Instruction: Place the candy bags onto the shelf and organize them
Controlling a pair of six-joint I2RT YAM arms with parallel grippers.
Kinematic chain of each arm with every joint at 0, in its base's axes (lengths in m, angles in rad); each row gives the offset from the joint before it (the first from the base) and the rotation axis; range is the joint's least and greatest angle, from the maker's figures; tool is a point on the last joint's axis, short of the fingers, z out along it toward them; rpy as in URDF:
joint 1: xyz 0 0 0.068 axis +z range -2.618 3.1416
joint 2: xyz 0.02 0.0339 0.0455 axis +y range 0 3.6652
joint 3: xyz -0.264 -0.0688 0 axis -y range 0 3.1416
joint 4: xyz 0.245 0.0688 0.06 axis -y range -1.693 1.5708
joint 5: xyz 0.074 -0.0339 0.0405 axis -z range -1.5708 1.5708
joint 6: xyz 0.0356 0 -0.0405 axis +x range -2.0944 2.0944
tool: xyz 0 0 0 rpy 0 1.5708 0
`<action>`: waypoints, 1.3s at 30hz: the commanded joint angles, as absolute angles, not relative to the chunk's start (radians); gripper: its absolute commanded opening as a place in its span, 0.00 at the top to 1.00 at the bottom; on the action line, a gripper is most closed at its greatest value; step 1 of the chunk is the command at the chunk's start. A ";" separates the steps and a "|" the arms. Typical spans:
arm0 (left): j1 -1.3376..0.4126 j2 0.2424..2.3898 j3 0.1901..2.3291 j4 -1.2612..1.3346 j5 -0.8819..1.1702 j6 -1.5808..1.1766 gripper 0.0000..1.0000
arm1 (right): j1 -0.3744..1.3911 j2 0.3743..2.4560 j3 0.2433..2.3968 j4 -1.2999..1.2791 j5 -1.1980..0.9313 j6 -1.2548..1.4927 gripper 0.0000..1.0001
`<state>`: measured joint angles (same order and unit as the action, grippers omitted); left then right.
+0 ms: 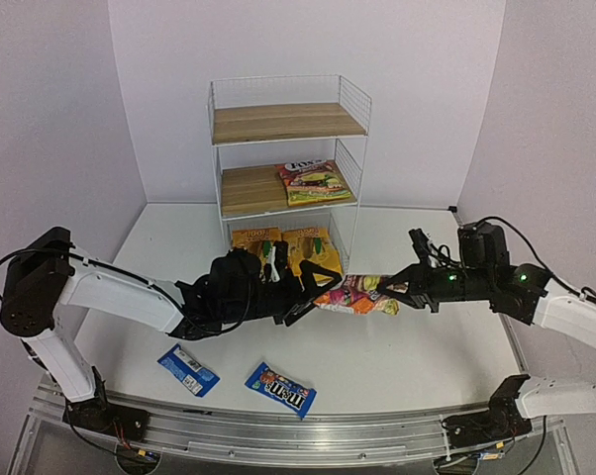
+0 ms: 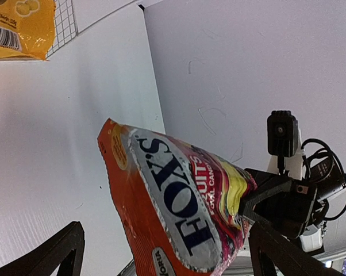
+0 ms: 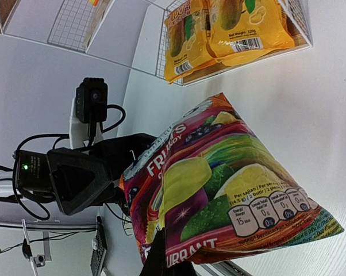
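Wood-grain boards of the shelf (image 1: 278,122), at 12 o'clock, carry the shelved red-pink bag (image 1: 315,181) on the middle level and two yellow-orange bags (image 1: 308,247) on the bottom. The held red-pink bag (image 1: 355,294) hangs mid-table, its long axis running from 9 to 3 o'clock. The right gripper (image 1: 395,290) is clenched on its 3 o'clock end. The left gripper (image 1: 323,289) has its jaws spread around the 9 o'clock end. Two blue packets (image 1: 188,369) lie at 7 o'clock.

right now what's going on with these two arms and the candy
The right gripper is clamped on one end of the held red-pink bag in front of the shelf. The left gripper is open around the other end, so it looks like a handover. Another red-pink bag lies on the middle board and two yellow-orange bags on the bottom one. Two blue packets lie on the table.
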<state>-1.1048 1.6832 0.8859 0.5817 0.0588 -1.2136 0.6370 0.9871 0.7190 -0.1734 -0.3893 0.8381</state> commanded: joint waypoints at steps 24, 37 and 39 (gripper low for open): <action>-1.057 1.638 0.775 1.008 0.196 -1.406 0.93 | 0.814 0.972 0.679 0.100 -0.246 0.802 0.71; -1.016 1.451 0.974 0.604 0.435 -0.720 1.00 | 0.813 0.905 0.575 0.274 -0.396 1.040 0.09; -1.016 1.428 0.973 0.573 0.421 -0.686 1.00 | 0.814 0.910 0.538 0.430 -0.420 1.058 0.09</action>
<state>-1.0176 1.5247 0.9157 0.6518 0.3905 -0.9129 0.8097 0.9131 0.5869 0.1533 -0.3345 0.9878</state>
